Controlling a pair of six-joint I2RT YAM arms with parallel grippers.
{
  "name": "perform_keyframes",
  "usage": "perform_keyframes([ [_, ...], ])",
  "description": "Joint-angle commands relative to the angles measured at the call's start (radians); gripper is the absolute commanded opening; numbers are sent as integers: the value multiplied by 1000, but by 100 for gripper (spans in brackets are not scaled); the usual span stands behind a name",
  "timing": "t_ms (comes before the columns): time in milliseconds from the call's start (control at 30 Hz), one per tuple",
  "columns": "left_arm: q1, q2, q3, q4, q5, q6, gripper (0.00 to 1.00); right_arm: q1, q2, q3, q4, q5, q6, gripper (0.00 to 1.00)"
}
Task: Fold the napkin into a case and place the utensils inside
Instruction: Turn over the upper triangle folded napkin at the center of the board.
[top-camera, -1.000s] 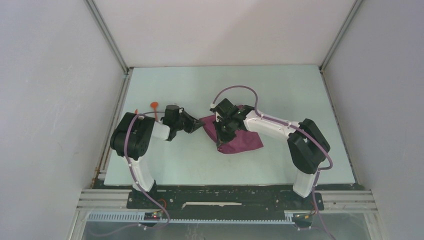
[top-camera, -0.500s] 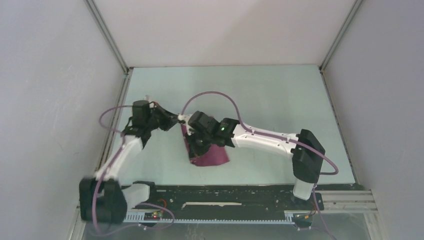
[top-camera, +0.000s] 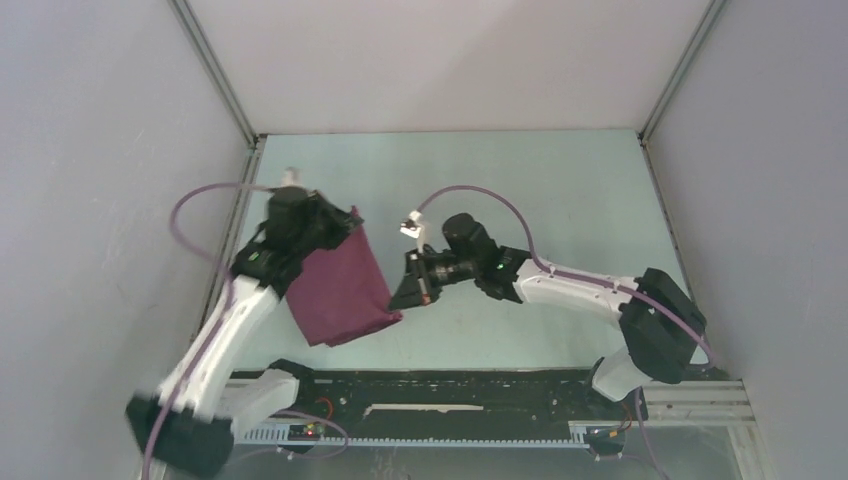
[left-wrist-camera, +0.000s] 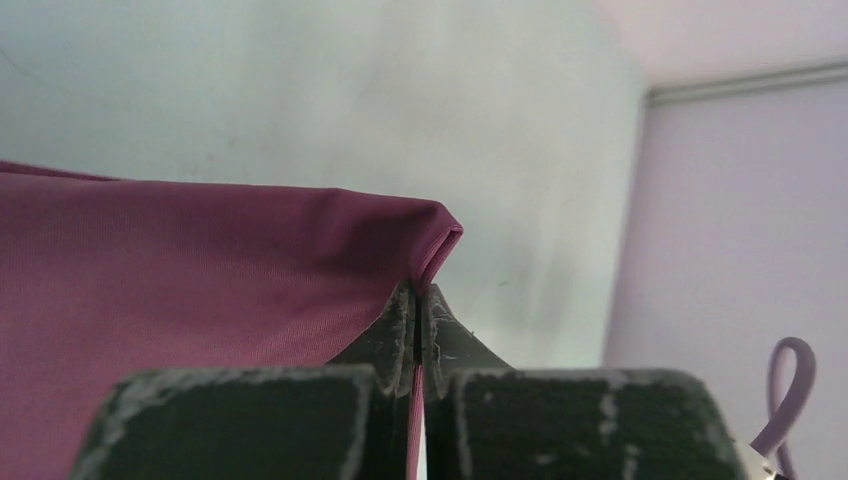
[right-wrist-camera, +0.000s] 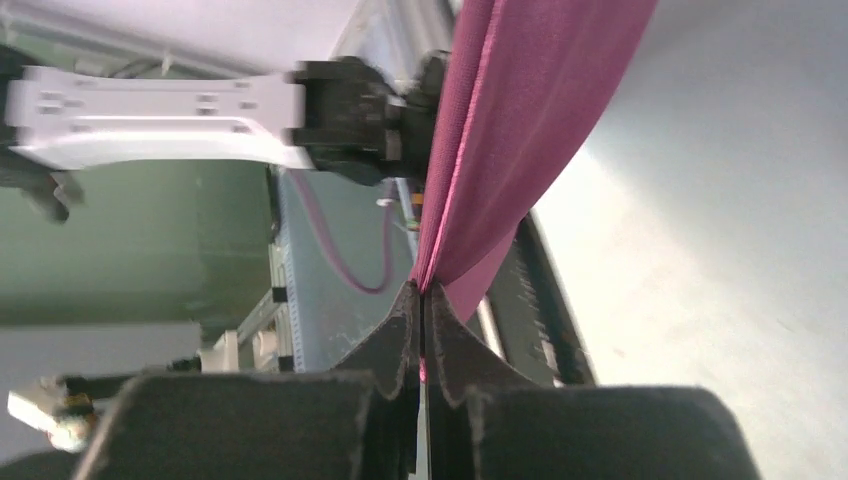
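Note:
The maroon napkin (top-camera: 338, 285) hangs in the air, stretched between both grippers over the left half of the table. My left gripper (top-camera: 345, 222) is shut on its upper corner; the left wrist view shows the cloth (left-wrist-camera: 200, 260) pinched between the tips (left-wrist-camera: 417, 305). My right gripper (top-camera: 400, 303) is shut on a lower corner; in the right wrist view the cloth (right-wrist-camera: 520, 110) rises from the closed tips (right-wrist-camera: 421, 300). The orange utensils are out of view, hidden by the left arm or the cloth.
The pale green table (top-camera: 560, 190) is enclosed by grey walls on three sides. A metal rail (top-camera: 225, 260) runs along the table's left edge. The black base rail (top-camera: 450, 390) lies at the near edge.
Both grippers have lifted the napkin off the table and carried it left. It was crumpled under the right gripper; now it hangs spread between them. The left arm has raised and extended.

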Motion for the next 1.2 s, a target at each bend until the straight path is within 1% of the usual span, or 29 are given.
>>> perform_keyframes([
  [0,-116,375,32,249,-198,-10,0,-145,41,-314,340,-299,164,0],
  [133,-186,720,186,336,-206,29,0,-302,159,-496,564,-370,178,0],
  [200,-209,840,256,394,-174,34,0,-359,216,-543,602,-389,160,0],
  [267,-233,920,332,400,-175,52,0,-405,256,-552,577,-389,127,0],
  [433,-258,1036,417,415,-104,61,0,-451,291,-566,486,-329,72,0],
  [467,-262,1059,428,415,-91,69,0,-455,290,-567,442,-299,65,2],
  [500,-263,1073,438,415,-76,77,1,-461,285,-568,414,-281,57,7],
  [533,-264,1082,445,414,-60,85,8,-465,274,-572,386,-258,56,13],
  [600,-267,1080,456,410,-13,120,26,-478,218,-571,264,-184,23,30],
  [633,-269,1064,465,394,6,145,37,-485,176,-565,175,-144,-5,36],
  [667,-276,1042,481,348,18,177,45,-489,118,-557,74,-90,-34,44],
  [733,-290,967,509,240,25,259,56,-494,-9,-548,-102,25,-81,60],
  [767,-299,920,499,192,21,306,61,-494,-77,-547,-155,62,-99,66],
  [800,-310,865,483,156,16,327,63,-497,-98,-546,-178,65,-106,70],
  [833,-324,812,444,129,15,344,65,-505,-99,-545,-184,36,-114,70],
  [900,-351,719,304,113,52,346,66,-523,-66,-544,-156,-36,-106,69],
  [967,-396,646,173,117,88,337,73,-533,-25,-543,-100,-81,-83,64],
  [1000,-429,610,118,119,101,334,75,-535,-4,-541,-68,-107,-64,61],
  [1100,-537,550,13,137,111,292,75,-531,35,-540,42,-159,-4,53],
  [1133,-567,541,-8,163,121,279,74,-526,45,-540,65,-171,6,51],
  [1167,-594,542,-18,179,122,268,69,-525,59,-540,87,-179,16,47],
])
